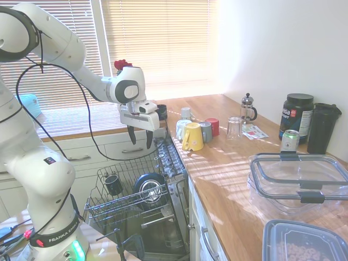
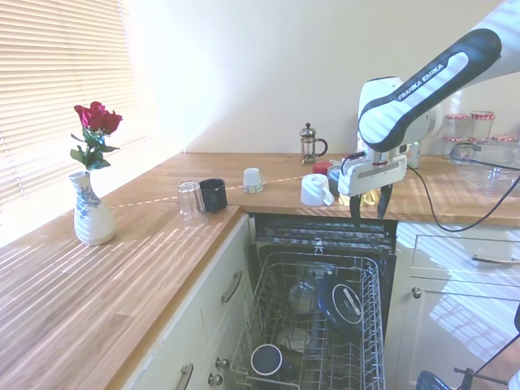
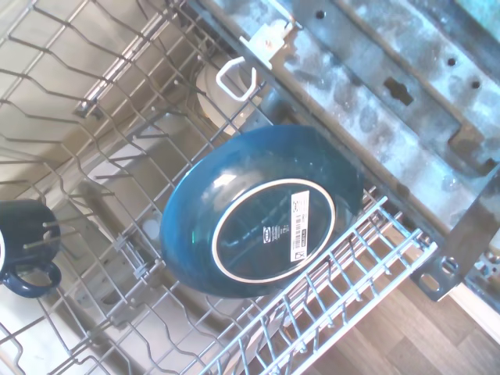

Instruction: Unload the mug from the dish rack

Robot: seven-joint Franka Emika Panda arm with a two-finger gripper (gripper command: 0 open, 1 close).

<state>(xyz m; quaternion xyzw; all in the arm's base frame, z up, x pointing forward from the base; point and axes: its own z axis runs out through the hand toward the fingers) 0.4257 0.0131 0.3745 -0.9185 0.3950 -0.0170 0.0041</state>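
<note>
Mug sits in the rack, in the near corner, well apart from the big blue bowl. It sits with its mouth down, so its long way runs up and down. The wrist view shows its handle sticking out to one side, though the mug is cut off at the edge there, so I am not sure just where the handle points.

The gripper hangs above the rack with its fingers spread and nothing between them. It is not over the mug yet.

I think the mug is hard, small and not heavy, but smooth, so it may slip. It could chip on the wires. The handle looks like a good place to pinch, one finger on each side, then lift straight up past the tines.
</note>
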